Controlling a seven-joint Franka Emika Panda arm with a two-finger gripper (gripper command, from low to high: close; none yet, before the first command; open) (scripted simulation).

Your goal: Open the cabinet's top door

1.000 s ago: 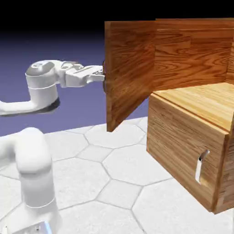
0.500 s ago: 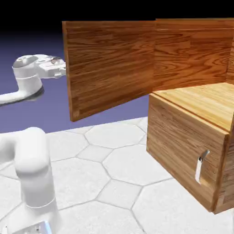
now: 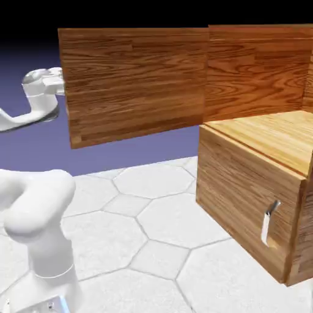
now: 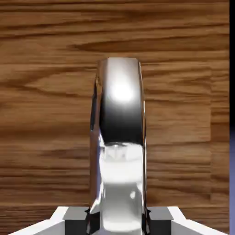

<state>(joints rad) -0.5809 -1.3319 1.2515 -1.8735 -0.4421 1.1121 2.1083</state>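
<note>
Plainly, the top door (image 3: 134, 85) of the cabinet (image 3: 257, 165) stands swung wide open, its reddish-brown wood-grain panel reaching out from the cabinet body toward the exterior view's left, with the free edge far from the opening. Behind that free edge, the white arm's wrist (image 3: 41, 92) shows only in part; the panel hides the fingers in this view.

From the hand view, the fingers (image 4: 75, 215) are closed on the silver bar handle (image 4: 120, 137). The handle rises straight up between them, large and mirror-bright, with one grey fingertip pressed against its left flank and the other against its right at the bottom edge of the picture. Beyond the handle, directly ahead of the fingers, the door's wood grain fills almost the whole view; a thin strip of blue-violet backdrop shows past the panel's edge on the far right.

With the door swung away, the cabinet's upper compartment is exposed: a lighter wooden shelf surface (image 3: 275, 137) with darker wood walls behind it. Below the shelf, the lower front panel (image 3: 244, 195) sits shut, well away from the fingers, and its small silver handle (image 3: 269, 221) is untouched. The cabinet rests on a white floor (image 3: 165, 226) patterned with hexagonal tiles, and the arm's bulky white base link (image 3: 43, 232) stands on it at the lower left.
</note>
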